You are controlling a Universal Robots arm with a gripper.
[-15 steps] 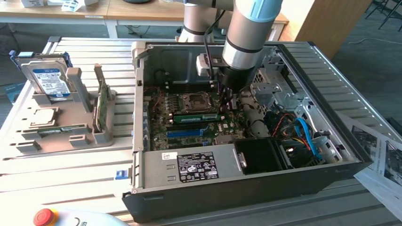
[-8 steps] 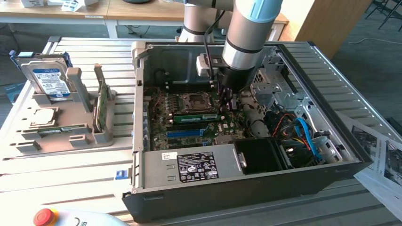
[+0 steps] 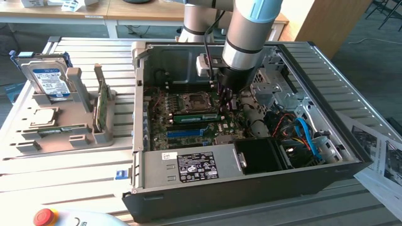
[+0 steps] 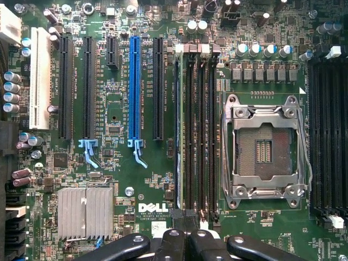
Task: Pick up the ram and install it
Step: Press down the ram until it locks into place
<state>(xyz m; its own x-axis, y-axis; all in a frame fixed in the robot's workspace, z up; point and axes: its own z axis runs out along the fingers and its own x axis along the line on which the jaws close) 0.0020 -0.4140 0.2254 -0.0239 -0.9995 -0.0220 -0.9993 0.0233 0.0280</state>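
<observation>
The ram (image 3: 195,117) stands on edge in a memory slot of the motherboard (image 3: 182,129) inside the open computer case (image 3: 251,183), its long axis running across the board from the exterior view's left to right, just below the empty processor socket (image 3: 191,101) and above the long blue slot (image 3: 188,133). In the wrist view the ram (image 4: 177,125) appears edge-on as a thin strip along the bank of black memory slots, between the blue slot (image 4: 134,92) and the socket (image 4: 265,145). The gripper (image 3: 225,101) hangs low inside the case over the stick's right end, its fingers (image 4: 179,244) drawn together and shut; whether they touch the stick cannot be told. The case lies on its side on the slatted table (image 3: 75,174) and also holds a power supply (image 3: 188,167) and bundled cables (image 3: 304,136). To the exterior view's left a grey holder tray (image 3: 63,136) carries a hard drive (image 3: 50,80) standing upright and a wider green card (image 3: 100,106) on edge.
</observation>
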